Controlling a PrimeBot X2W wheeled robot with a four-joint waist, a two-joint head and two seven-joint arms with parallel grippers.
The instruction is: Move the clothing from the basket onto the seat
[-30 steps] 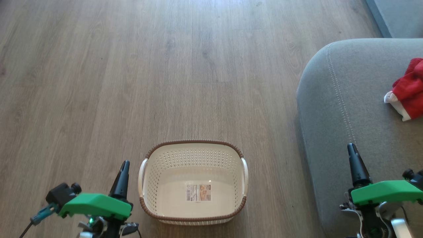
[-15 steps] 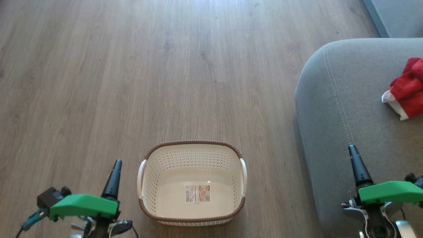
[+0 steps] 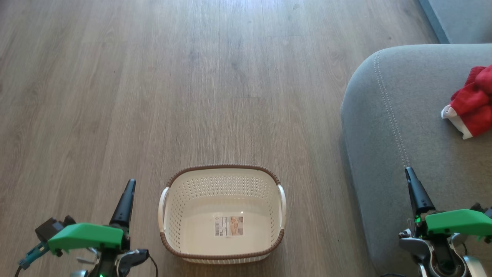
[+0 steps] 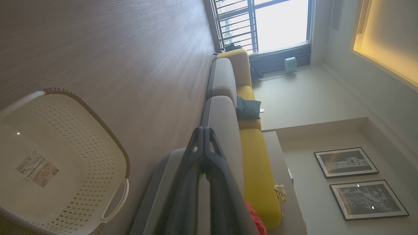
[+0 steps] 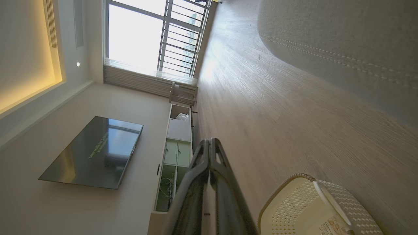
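The cream basket with its brown rim stands on the wooden floor at the bottom centre, and only a label sticker lies on its floor. Red clothing with white trim lies on the grey seat at the right. My left gripper is shut, left of the basket, holding nothing. Low over the seat's near part, my right gripper is shut too and holds nothing. The basket appears again in the left wrist view, with the shut left gripper in front of the seat. The right wrist view has the basket beside the shut right gripper.
Bare wooden floor spreads ahead and to the left. A yellow sofa back with a dark cushion runs behind the seat. A wall television and a low cabinet stand across the room by a window.
My left gripper has moved left and slightly up, away from the basket. The whole head view has shifted slightly. The right gripper has barely moved.
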